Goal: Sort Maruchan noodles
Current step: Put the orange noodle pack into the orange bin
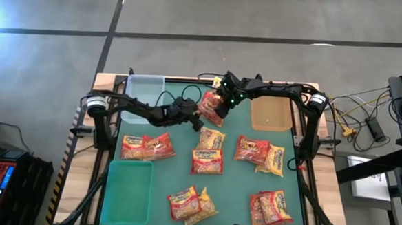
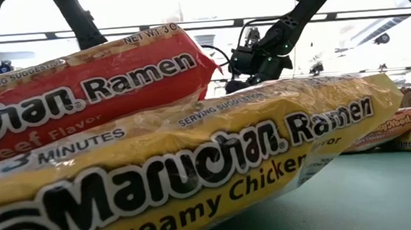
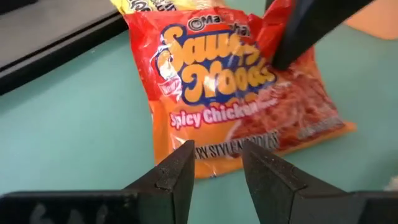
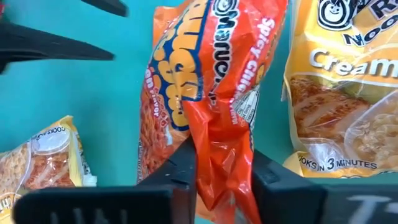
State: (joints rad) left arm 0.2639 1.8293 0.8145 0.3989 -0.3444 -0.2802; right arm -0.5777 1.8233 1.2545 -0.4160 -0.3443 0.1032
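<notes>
From above, the right gripper (image 1: pixel 219 100) is seen at the far middle of the green desk (image 1: pixel 231 190), holding a red-orange Spicy Chicken packet (image 1: pixel 211 107). The left gripper (image 1: pixel 195 118) is just beside it. Other Maruchan noodles (image 1: pixel 207 161) are spread over the desk.

In the low view, a yellow Creamy Chicken packet (image 2: pixel 217 172) fills the front.

In the left wrist view, the jaws are apart and empty.

In the right wrist view, the jaws are closed on the packet's edge.

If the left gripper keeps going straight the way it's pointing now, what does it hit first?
Most likely the Spicy Chicken packet that the right gripper is pinching. It lies directly ahead of the open left gripper, though the remaining gap is hard to judge.
</notes>
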